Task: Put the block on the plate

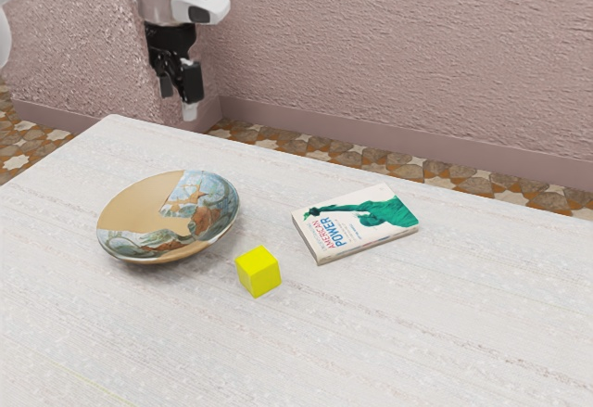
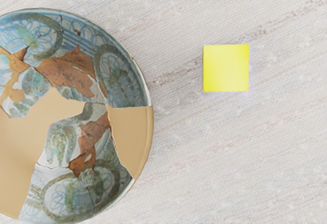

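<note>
Yellow block (image 1: pixel 258 273) near patterned plate (image 1: pixel 148 205), book (image 1: pixel 357 222) reading "AMERICAN POWER", pincer (image 1: pixel 179 101) spread.

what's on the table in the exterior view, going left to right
Broken-patterned plate → yellow block → book titled American Power

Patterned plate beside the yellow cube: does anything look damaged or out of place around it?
The plate looks broken and patched: plain tan areas interrupt its blue-green pattern, and jagged crack lines cross it. The yellow cube beside it sits flat on the table; nothing odd there.
</note>
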